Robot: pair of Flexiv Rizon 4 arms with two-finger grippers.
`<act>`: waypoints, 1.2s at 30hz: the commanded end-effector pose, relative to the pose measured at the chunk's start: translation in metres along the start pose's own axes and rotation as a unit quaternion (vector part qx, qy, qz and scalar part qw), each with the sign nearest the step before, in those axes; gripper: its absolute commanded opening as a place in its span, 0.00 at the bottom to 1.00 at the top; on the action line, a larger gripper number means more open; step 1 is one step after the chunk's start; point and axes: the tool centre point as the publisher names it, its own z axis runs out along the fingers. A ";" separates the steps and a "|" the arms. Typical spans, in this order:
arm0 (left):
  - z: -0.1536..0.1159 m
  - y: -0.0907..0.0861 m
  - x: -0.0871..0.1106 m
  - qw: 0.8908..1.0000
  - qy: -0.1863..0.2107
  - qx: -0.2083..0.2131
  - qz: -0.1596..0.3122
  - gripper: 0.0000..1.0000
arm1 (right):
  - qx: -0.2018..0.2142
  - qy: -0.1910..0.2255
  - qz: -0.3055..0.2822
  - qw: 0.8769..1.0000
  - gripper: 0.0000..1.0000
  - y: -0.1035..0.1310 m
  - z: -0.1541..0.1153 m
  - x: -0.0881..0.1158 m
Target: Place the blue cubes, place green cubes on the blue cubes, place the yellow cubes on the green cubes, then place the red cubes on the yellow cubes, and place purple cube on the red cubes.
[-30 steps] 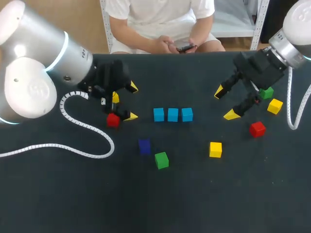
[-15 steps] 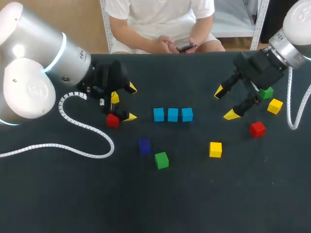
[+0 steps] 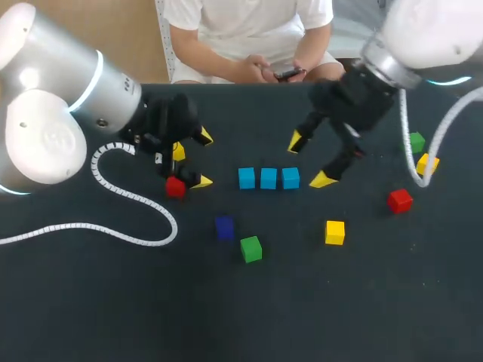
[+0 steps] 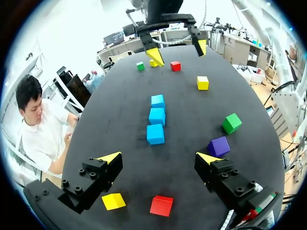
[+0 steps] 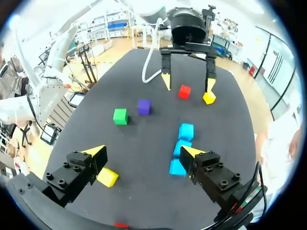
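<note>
A row of three light blue cubes (image 3: 268, 178) is set side by side at the middle of the dark table (image 3: 113, 302). The left gripper (image 3: 205, 158) is held spread apart and empty, with a red cube (image 3: 175, 186) just beside one fingertip. The right gripper (image 3: 309, 160) is likewise held wide and empty, just beside the row's right end. A dark purple cube (image 3: 224, 227) and a green cube (image 3: 250, 248) are seen near each other, apart from the row.

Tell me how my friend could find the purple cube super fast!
Start at the row of three light blue cubes in the middle of the black table. Just past its left end, toward the robot, two cubes sit close together. The purple cube is the dark one, left of the green cube; nothing else is purple.
</note>
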 end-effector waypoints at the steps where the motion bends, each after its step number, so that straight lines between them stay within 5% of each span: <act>1: 0.000 0.001 0.001 1.000 -0.002 0.001 0.001 1.00 | 0.011 0.054 0.005 0.998 1.00 0.004 0.005 -0.018; 7: 0.000 0.001 0.001 1.000 -0.002 0.001 0.001 1.00 | 0.042 0.084 0.037 0.995 1.00 -0.001 -0.006 -0.001; 19: 0.000 0.001 0.001 1.000 -0.002 0.001 0.001 1.00 | 0.091 -0.004 0.058 0.994 1.00 0.001 -0.069 0.061; 36: 0.000 0.001 0.001 1.000 -0.002 0.001 0.001 1.00 | 0.130 0.033 0.087 0.987 1.00 -0.002 -0.116 0.127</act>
